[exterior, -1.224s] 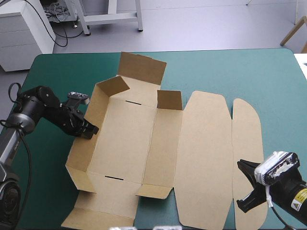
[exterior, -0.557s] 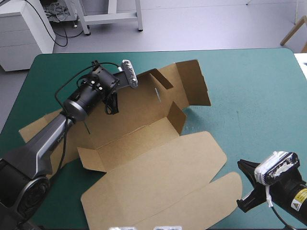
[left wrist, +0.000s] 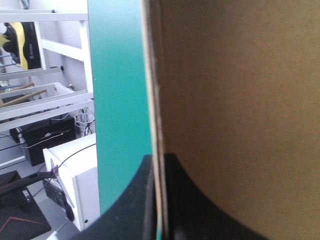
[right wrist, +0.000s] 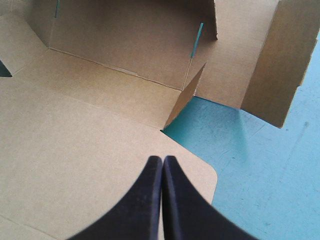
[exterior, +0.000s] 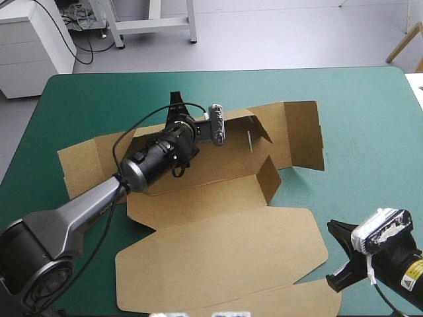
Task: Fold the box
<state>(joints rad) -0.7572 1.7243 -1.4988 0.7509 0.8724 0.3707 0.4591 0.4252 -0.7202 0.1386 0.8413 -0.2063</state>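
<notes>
The box lies across the middle of the table, a brown sheet that is only partly stood up. Its broad lid panel is flat in the lower centre of the high view. The long far wall rises across the upper centre. An end flap stands loose at the upper right, with a smaller tab cocked up just below it.

The left gripper has reached in from the lower left to that far wall. In its own wrist view the black fingers are pinched on the top edge of the board, the sheet between them. The teal-green cover runs along one side and brown board fills the other.

The right gripper waits at the lower right, clear of the work. Its fingers are pressed together into one point with nothing in them, and the lid's rounded corner lies just under and ahead of them.

This looks to me like the wall-raising stage: one long side is held up, but nothing is tucked yet. Next, I'd guess, the end flaps have to be turned inward while the wall is kept upright. That calls for the idle right arm to come across and press or hold. If the left lets go first, the wall may well sag back flat.
</notes>
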